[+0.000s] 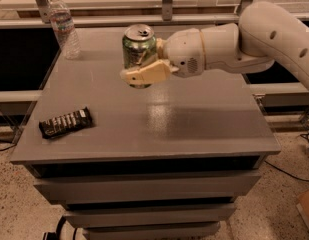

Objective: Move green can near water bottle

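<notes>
The green can [138, 51], with a silver top and pull tab, is held upright in my gripper [144, 69] above the middle of the grey table [194, 119]. The gripper is shut on the can, with one cream finger [146, 74] across its front. The white arm reaches in from the right. The water bottle [64, 29], clear plastic with a pale label band, stands upright at the table's far left corner, well to the left of the can.
A dark flat snack bar wrapper [65, 122] lies near the table's front left edge. A shelf with metal posts [166, 1] runs behind the table. Drawers sit below the tabletop.
</notes>
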Robot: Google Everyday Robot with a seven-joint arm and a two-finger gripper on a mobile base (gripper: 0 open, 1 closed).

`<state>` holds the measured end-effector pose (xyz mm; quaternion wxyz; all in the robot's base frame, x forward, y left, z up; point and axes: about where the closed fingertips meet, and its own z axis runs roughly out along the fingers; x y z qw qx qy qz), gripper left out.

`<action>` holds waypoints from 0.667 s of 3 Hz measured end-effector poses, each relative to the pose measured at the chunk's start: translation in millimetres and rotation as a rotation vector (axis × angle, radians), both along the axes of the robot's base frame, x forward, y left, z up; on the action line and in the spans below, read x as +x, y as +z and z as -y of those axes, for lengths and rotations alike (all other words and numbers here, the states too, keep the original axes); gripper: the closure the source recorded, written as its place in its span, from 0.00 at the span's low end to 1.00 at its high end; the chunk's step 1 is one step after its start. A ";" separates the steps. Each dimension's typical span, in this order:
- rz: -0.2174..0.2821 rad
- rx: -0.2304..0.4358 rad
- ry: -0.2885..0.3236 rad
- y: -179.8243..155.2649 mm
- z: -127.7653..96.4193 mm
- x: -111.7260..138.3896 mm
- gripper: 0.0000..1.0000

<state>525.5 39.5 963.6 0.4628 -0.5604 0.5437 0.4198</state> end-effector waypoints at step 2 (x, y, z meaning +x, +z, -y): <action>0.038 -0.045 0.069 21.0 -101.0 29.1 1.00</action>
